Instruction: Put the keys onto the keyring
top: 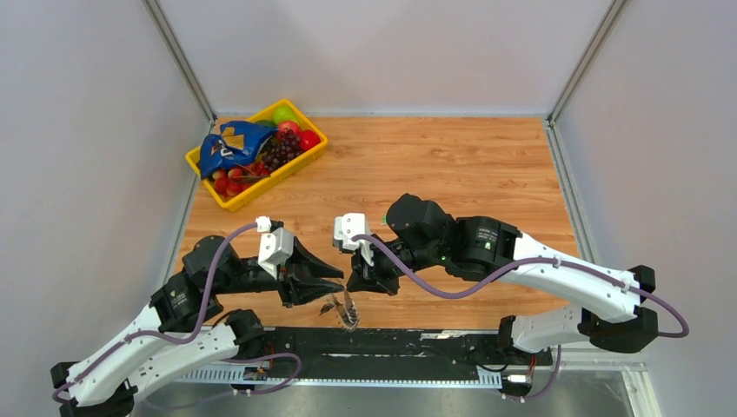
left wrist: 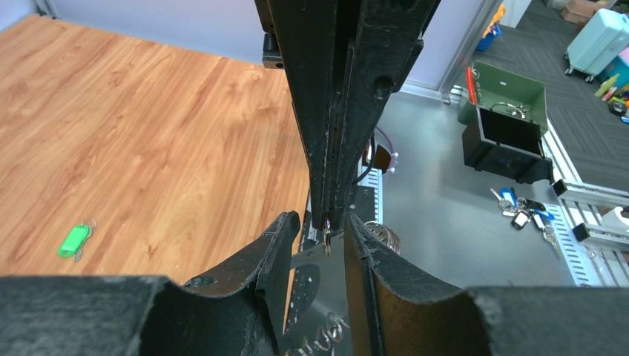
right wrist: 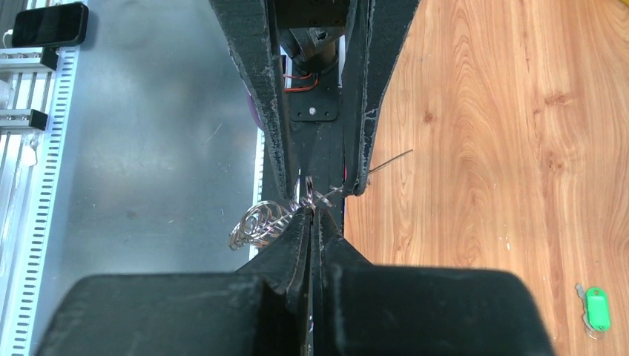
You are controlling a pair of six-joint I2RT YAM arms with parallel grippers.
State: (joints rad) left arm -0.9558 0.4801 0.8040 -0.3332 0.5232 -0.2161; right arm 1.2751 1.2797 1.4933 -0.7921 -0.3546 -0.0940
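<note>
The keyring [top: 348, 311] hangs at the table's near edge, between the two gripper tips. In the left wrist view its flat grey band [left wrist: 311, 259] spans the gap between my left gripper's [left wrist: 320, 230] fingers, which stand a little apart and do not pinch it. My right gripper [right wrist: 311, 211] is shut on a thin silver ring [right wrist: 310, 194] that it holds edge-on between the left fingers [right wrist: 276, 163]. A cluster of silver rings [right wrist: 259, 222] dangles beside it. One key with a green tag [left wrist: 74, 240] lies loose on the wood and also shows in the right wrist view [right wrist: 597, 308].
A yellow basket [top: 261, 187] of fruit with a blue bag [top: 228, 146] stands at the back left. A black rail [top: 417, 343] runs along the near edge. On the floor beyond it are several keys [left wrist: 519, 211] and a green box [left wrist: 512, 96].
</note>
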